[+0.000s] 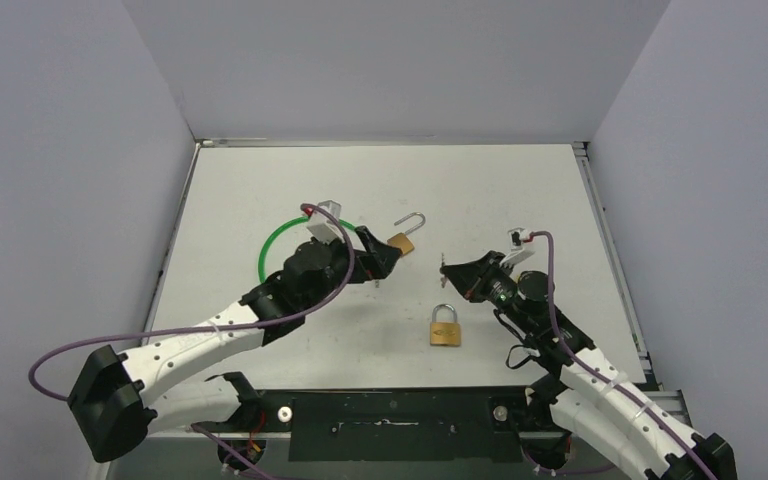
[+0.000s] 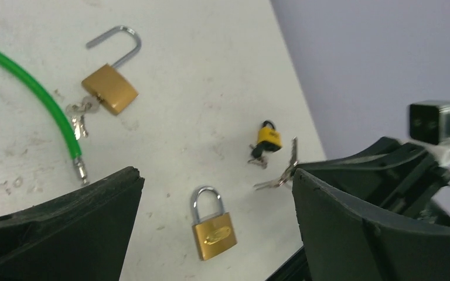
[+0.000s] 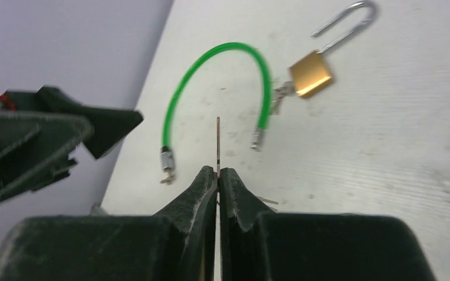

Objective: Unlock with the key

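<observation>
Key (image 3: 218, 143): thin silver blade, seen edge-on, standing out from the tips of the right gripper (image 3: 218, 171), right of the tabletop's middle.
Right gripper: pinched together on the key.
Open padlock (image 1: 401, 242): brass body, silver shackle swung free at one end; lies flat, far of centre, a bunch of keys (image 2: 79, 114) at its base.
Closed padlock (image 1: 445, 330): brass, shackle seated, lying nearer, between the two arms.
Left gripper (image 1: 380, 262): fingers wide apart, holding nothing, just left of the open padlock.
Yellow padlock (image 2: 268, 136): small, with dark keys, near the right gripper.
Green cable (image 1: 265, 255): curved, metal-tipped, left of the open padlock.
Tabletop (image 1: 480, 180): white, scuffed.
</observation>
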